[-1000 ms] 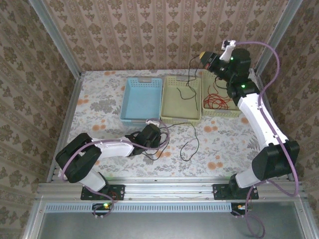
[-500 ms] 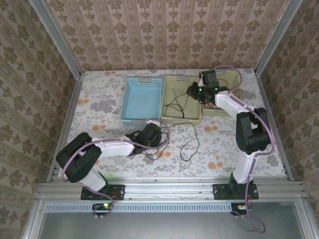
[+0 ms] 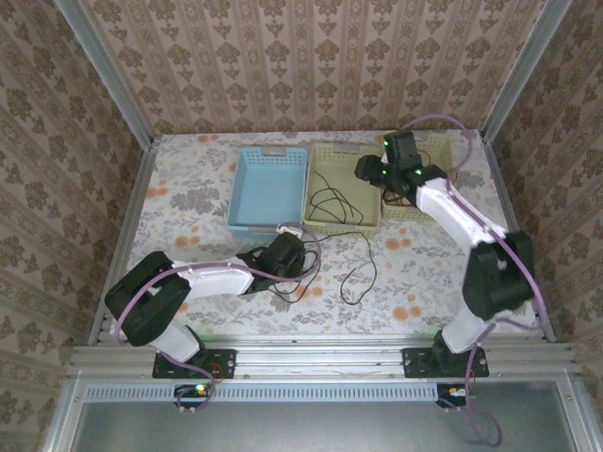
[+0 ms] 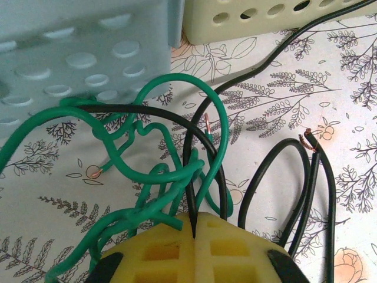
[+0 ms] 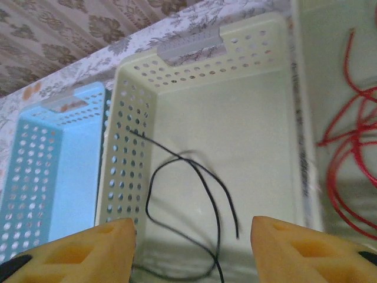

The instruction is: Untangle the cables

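Over the cream basket, the outstretched right tool hangs spread (left tool, lying low, pinches tangled cables).

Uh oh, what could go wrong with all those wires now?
1. The left tool is shut on the green cable and black cable bunched together; pulling might tighten the tangle.
2. The black cable runs out past the front of the cream basket, so a tug could drag it along.
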